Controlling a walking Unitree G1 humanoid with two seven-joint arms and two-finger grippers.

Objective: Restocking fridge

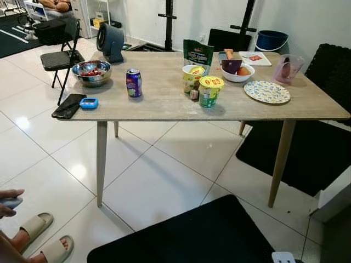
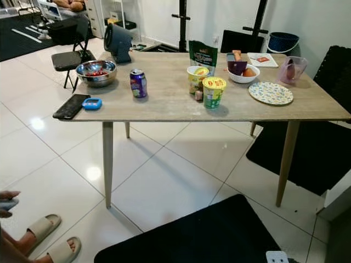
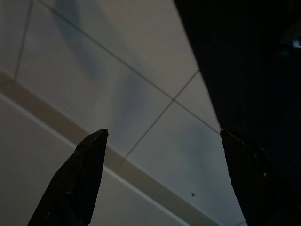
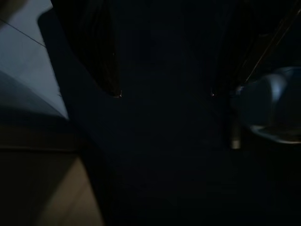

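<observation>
Groceries for the fridge wait on the wooden table (image 1: pixel 164 104): a steel bowl (image 1: pixel 91 72) of red fruit at its left end, then a purple can, then two yellow-lidded tubs (image 1: pixel 210 90) mid-table. Both arms are moving; the left gripper (image 3: pixel 162 181) spreads wide above floor tiles, the right gripper (image 4: pixel 164 94) parted in shadow. My worry: the tall can could tip if nudged sideways.

Left tool (image 3: pixel 162 179): two black, seemingly tapered fingers (image 3: pixel 75 181).

Matt wood table (image 1: pixel 164 98), glossy floor tiles (image 1: pixel 159 181)
</observation>
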